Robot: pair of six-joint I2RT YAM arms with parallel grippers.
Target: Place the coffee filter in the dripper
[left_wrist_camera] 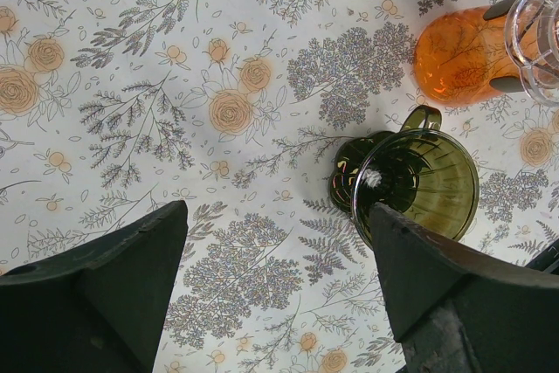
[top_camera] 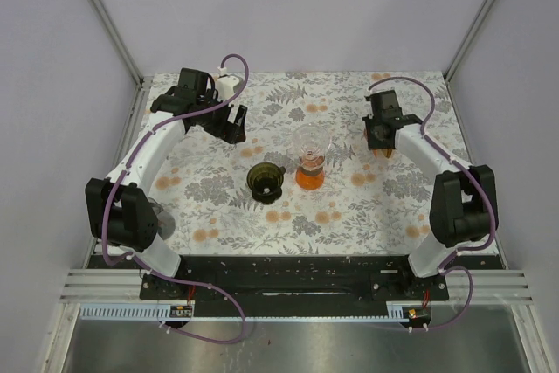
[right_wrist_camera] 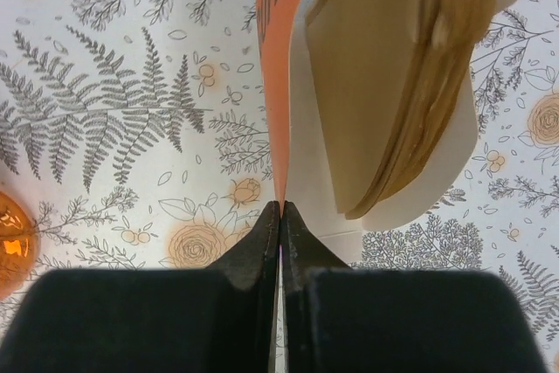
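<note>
The right end effector (right_wrist_camera: 279, 209) was pinched fully shut, its two dark fingertips pressed together on the thin orange edge of a filter packet (right_wrist_camera: 277, 85) that rose straight out from between them. Inside the packet's white backing sat a stack of brown coffee filters (right_wrist_camera: 393, 85), their ruffled rims fanned along the upper side. From above, this end effector (top_camera: 380, 139) hung over the far right part of the floral tabletop (top_camera: 367, 207), with a sliver of orange showing just under it.

The left end effector (top_camera: 234, 121) was over the far left of the tabletop, jaws spread wide and holding nothing; in its wrist view patterned cloth and the edge of the dark green dripper showed between the two fingers (left_wrist_camera: 131, 294).

The dark green dripper (top_camera: 265, 181) stood upright near the middle of the tabletop, with no filter inside its ribbed cone (left_wrist_camera: 419, 183). Just beside it, to the right in the overhead view, stood an orange glass vessel (top_camera: 310, 176) with a clear glass piece (top_camera: 310, 141) on top
</note>
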